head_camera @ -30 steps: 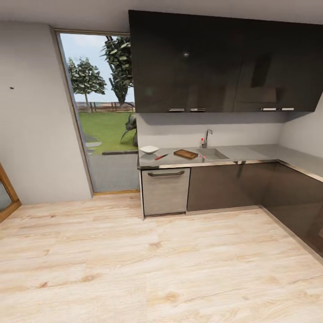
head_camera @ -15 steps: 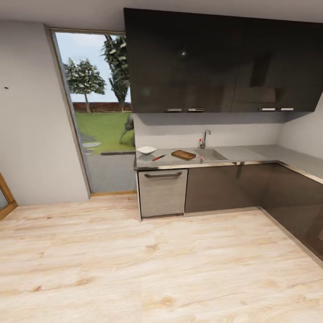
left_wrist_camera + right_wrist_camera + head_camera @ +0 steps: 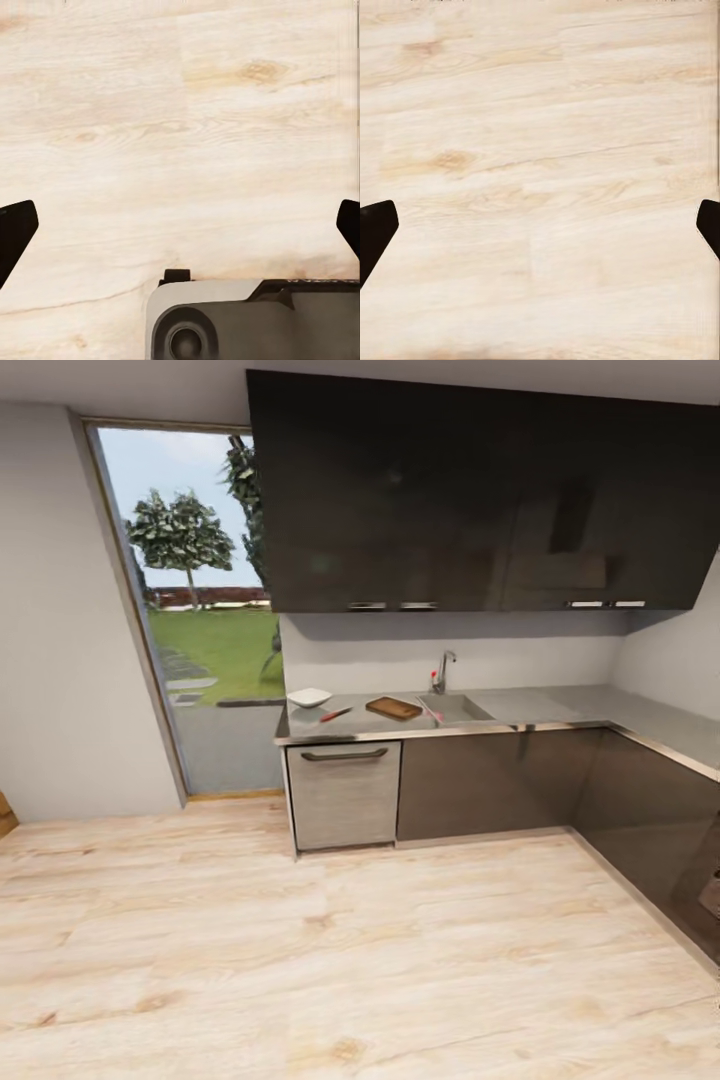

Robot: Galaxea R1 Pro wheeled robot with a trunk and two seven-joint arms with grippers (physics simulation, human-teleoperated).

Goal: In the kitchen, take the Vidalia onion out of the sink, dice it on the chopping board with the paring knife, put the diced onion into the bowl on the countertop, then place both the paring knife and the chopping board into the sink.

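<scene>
Standing well short of the far countertop (image 3: pixel 560 710), the robot has begun nothing: chopping board (image 3: pixel 393 707), paring knife (image 3: pixel 335 714) and bowl (image 3: pixel 309 697) lie left of the sink (image 3: pixel 455 708), both grippers spread wide, empty.

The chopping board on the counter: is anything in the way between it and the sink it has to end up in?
Nothing visible. The chopping board lies right beside the sink on the countertop; the knife and bowl sit on its far side.
</scene>
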